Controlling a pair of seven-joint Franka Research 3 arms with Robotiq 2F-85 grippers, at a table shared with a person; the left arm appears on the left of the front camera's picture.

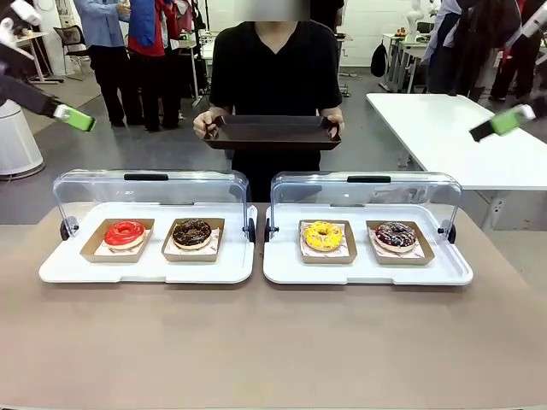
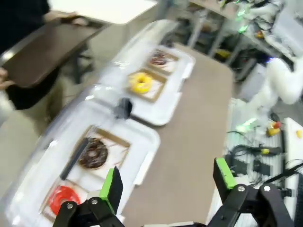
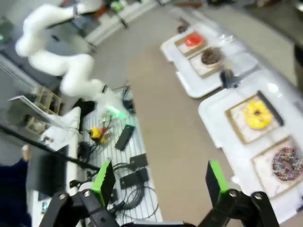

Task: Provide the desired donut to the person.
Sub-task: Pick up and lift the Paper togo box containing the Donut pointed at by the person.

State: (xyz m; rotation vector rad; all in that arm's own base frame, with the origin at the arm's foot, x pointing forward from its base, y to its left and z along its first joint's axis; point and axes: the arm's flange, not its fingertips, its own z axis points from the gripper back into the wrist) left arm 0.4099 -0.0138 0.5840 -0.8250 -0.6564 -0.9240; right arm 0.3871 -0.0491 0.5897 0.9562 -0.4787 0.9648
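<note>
Presently the left tool (image 2: pixel 168 178) and right tool (image 3: pixel 160 175) hang wide open, empty, raised clear of the counter (image 1: pixel 273 342); the person (image 1: pixel 275 68) holds a tray (image 1: pixel 272 135).

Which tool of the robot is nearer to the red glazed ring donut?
Left. The left tool hangs high above the red glazed ring donut, slightly to its left; the right tool hangs high, far off on the opposite side.

We see the left gripper (image 2: pixel 168 177) and right gripper (image 3: pixel 160 177) black with green pads (image 2: pixel 111 189). The left arm (image 3: pixel 52 64) is white and rounded. The person (image 1: pixel 275 68) wears a black short-sleeved T-shirt.
</note>
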